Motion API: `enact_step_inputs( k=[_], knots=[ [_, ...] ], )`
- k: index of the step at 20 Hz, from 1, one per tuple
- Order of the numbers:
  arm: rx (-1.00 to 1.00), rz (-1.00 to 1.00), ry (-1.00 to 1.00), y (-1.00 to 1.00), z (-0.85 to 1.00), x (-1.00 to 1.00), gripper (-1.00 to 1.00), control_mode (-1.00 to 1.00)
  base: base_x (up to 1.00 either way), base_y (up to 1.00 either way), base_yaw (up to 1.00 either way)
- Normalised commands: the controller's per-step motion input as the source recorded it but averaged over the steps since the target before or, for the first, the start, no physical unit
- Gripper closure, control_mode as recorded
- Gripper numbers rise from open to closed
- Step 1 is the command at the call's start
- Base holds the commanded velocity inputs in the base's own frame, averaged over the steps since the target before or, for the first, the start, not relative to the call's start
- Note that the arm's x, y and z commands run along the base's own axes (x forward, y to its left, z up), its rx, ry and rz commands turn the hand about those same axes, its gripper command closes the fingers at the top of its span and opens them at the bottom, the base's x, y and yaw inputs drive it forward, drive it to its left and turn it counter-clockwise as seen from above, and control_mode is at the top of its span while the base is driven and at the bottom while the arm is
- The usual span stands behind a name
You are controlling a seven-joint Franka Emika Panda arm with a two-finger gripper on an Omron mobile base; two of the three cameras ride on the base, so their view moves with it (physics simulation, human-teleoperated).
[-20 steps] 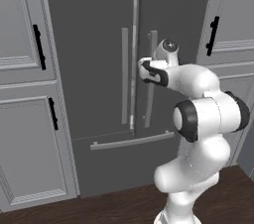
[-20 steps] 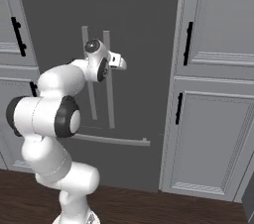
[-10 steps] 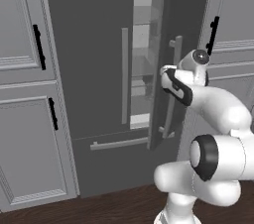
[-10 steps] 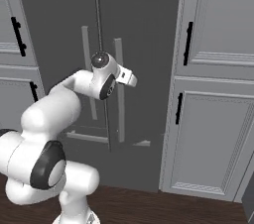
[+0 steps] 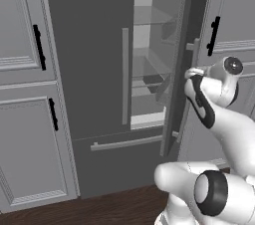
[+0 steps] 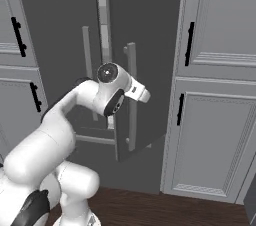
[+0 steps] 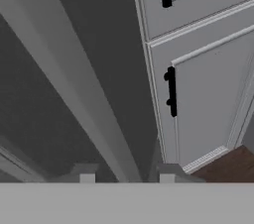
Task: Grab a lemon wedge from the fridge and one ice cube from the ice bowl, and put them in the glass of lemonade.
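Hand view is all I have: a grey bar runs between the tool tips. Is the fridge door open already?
Observer: Yes. The left base view shows the right door standing well ajar.
Operator: Can you see inside?
Observer: Yes, glass shelves show in the gap; what lies on them is too dim to tell.
Operator: And the other door?
Observer: The left door is shut.
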Motion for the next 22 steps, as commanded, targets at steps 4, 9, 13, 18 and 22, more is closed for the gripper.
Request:
enact_step_inputs(
  k=[4,9,13,18,22],
  knots=[
    [0.01,0.00,-0.19,0.00,0.78,-0.83,-1.00,-1.00,0.00,0.00,0.00],
    [-0.03,0.00,-0.07,0.41,0.83,-0.63,-1.00,-1.00,0.00,0.00,0.00],
    [-0.24,0.00,0.26,0.95,0.53,0.16,-1.00,-1.00,0.00,0.00,0.00],
    [-0.32,-0.03,0.45,0.98,0.30,0.60,-1.00,-1.00,0.00,0.00,0.00],
    [-0.34,-0.09,0.53,0.39,-0.01,0.96,-1.00,-1.00,0.00,0.00,0.00]
  ],
)
